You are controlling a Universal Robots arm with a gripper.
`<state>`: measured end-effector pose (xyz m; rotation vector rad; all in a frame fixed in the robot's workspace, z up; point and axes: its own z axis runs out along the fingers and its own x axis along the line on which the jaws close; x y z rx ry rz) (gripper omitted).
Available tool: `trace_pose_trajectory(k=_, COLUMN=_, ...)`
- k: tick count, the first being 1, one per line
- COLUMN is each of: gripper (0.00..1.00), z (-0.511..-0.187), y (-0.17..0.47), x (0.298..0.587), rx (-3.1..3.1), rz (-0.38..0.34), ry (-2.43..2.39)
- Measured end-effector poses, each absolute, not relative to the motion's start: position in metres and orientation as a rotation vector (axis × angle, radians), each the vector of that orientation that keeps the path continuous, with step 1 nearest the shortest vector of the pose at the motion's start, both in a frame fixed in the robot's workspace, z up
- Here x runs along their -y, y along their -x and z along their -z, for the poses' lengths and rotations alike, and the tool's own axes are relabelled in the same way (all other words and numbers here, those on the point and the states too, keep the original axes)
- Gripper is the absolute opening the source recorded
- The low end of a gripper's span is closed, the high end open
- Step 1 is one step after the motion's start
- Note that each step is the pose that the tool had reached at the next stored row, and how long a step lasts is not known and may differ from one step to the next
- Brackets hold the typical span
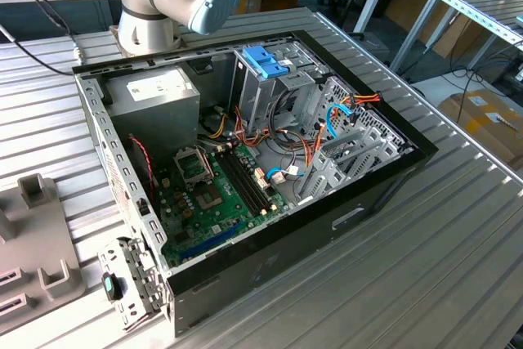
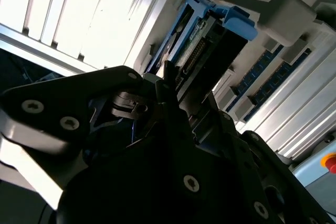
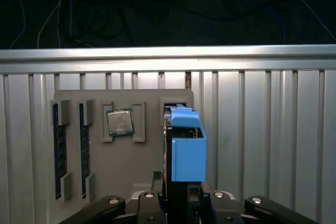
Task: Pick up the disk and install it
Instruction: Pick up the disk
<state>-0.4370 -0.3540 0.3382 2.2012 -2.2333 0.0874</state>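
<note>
The disk (image 3: 186, 150) is held on edge above a grey fixture tray (image 3: 147, 166), its light-blue carrier rail facing the first wrist camera. My gripper (image 3: 184, 195) straddles it, with a dark finger tight against each flat side. In the second wrist view the disk (image 2: 210, 35) runs out from between the fingers (image 2: 173, 85), showing its connector edge and blue rail. In the exterior view the open computer case (image 1: 392, 177) lies on the table, with a metal drive cage (image 1: 270, 96) topped by a darker blue bracket (image 1: 265, 60).
The grey tray holds a processor chip (image 3: 120, 123) and memory sticks (image 3: 59, 145). It lies on a ribbed aluminium table (image 3: 262, 140) near the table's edge rail (image 3: 168, 56). The arm's base (image 1: 147, 22) stands behind the case. Cables (image 1: 343, 108) cross the case interior.
</note>
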Motion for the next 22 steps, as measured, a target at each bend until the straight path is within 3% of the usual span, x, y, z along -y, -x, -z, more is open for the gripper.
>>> trace_pose_trajectory(k=10, gripper=0.35, z=-0.367, y=0.437, x=0.354, rx=2.233, rz=-0.087, ry=-2.201)
trace_pose_trajectory(k=22, gripper=0.35, z=-0.372, y=0.437, x=0.354, rx=2.233, rz=-0.087, ry=-2.201)
